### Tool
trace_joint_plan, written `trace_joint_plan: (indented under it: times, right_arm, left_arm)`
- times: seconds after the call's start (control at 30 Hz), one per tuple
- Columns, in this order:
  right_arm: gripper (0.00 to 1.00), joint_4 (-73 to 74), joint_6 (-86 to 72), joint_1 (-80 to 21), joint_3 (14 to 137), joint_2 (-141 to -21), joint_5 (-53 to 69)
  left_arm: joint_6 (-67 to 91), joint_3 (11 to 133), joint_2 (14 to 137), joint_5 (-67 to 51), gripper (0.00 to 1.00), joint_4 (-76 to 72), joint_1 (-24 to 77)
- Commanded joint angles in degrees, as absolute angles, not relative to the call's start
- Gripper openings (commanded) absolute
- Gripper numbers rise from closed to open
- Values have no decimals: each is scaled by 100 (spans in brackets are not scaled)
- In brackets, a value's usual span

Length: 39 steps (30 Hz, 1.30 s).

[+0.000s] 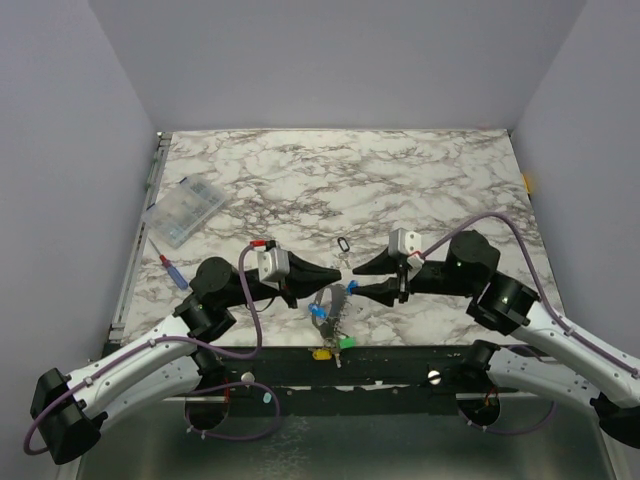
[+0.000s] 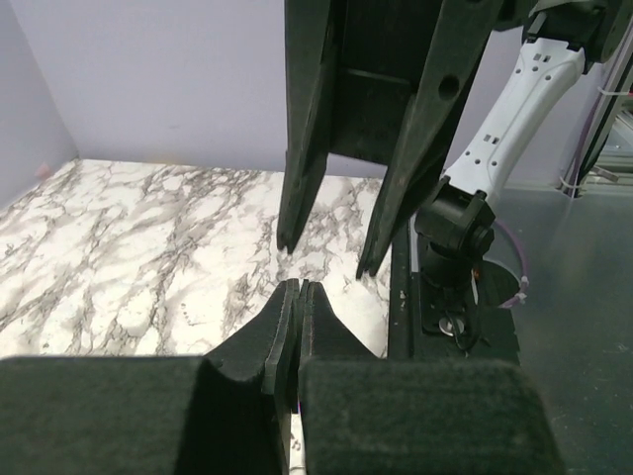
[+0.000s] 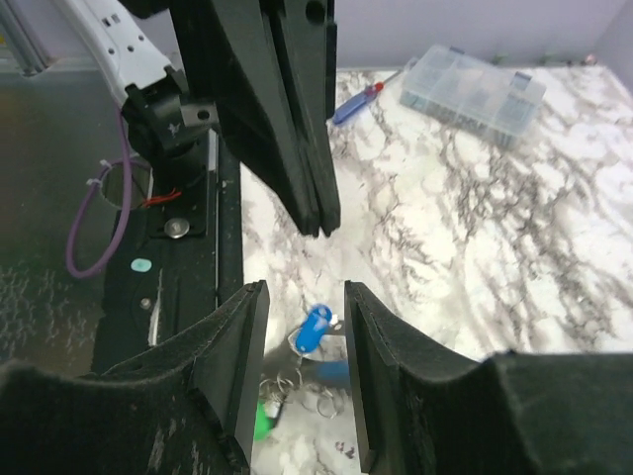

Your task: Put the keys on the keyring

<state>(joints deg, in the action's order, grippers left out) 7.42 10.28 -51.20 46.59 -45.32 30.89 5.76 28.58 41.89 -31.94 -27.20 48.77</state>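
Note:
A bunch of keys (image 1: 333, 312) lies near the table's front edge, with blue (image 1: 318, 311), yellow (image 1: 322, 353) and green (image 1: 347, 342) heads among silvery rings. A small dark keyring (image 1: 344, 244) lies on the marble just beyond both grippers. My left gripper (image 1: 338, 274) (image 2: 300, 287) is shut, its tips pointing at the right one; whether it holds anything I cannot tell. My right gripper (image 1: 358, 280) (image 3: 305, 297) is open above the bunch. In the right wrist view a blue key head (image 3: 315, 327) shows between its fingers (image 3: 237, 336), apart from both.
A clear compartment box (image 1: 187, 211) (image 3: 475, 79) sits at the far left, with a blue-and-red screwdriver (image 1: 170, 268) (image 3: 356, 102) beside it. The black mounting rail (image 1: 400, 360) runs along the table's front edge, right by the keys. Purple cables (image 3: 94, 223) loop at the arm bases.

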Motion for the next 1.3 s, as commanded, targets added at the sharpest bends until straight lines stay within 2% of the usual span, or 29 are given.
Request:
trace_joint_plan:
  times: [0.0,0.13,0.17,0.2,0.27,0.4,0.43,0.6,0.77,0.9,1.0,1.1,1.17,1.27]
  right_arm:
    - [44,647,701,-5133,4272,-4525,3126]
    - [48,563,107,-5134,4088,-4646,2139]
    - [48,555,-160,-5135,4047,-4676,1702]
    - [48,571,-420,-5135,4004,-4709,1278]
    - [51,741,-947,-5136,3967,-4750,427]
    - [55,1373,-2574,-5136,3778,-4820,-1375]
    - [57,1564,-2955,-5133,3731,-4857,-1618]
    - [65,2282,-4043,-5133,3718,-5399,-1688]
    - [70,2975,-4262,-4963,3995,-5867,-2327]
    - [70,2774,-4031,-4047,3877,-5699,-1716]
    - [69,2582,-3918,-3475,3736,-5619,-1283]
    - [68,2471,-3876,-3371,3655,-5617,-1277]
    - [68,2397,-3867,-3358,3624,-5622,-1256]
    - [68,2241,-3816,-3346,3559,-5623,-1161]
  left_arm:
    - [663,2777,4184,-2900,0,-2865,4870]
    - [760,2816,4313,-2015,0,-2443,4877]
    - [770,2809,4329,-1738,4,-2288,4879]
    - [780,2803,4349,-1558,16,-2137,4873]
    - [858,2788,4395,-1429,46,-1876,4878]
    - [1101,2689,4433,-1153,71,-1423,4934]
    - [1162,2670,4418,-996,72,-1335,5005]
    - [928,2798,4705,-339,73,-757,5747]
    - [430,3083,5636,-412,63,-303,6217]
    - [-135,3157,6273,-992,54,-216,6240]
    - [-81,3362,6804,-973,51,-173,6245]
    - [246,3612,7257,-886,54,-99,6253]
    - [544,3768,7424,-619,59,-19,6314]
    - [1078,3942,7551,-79,62,-9,6548]
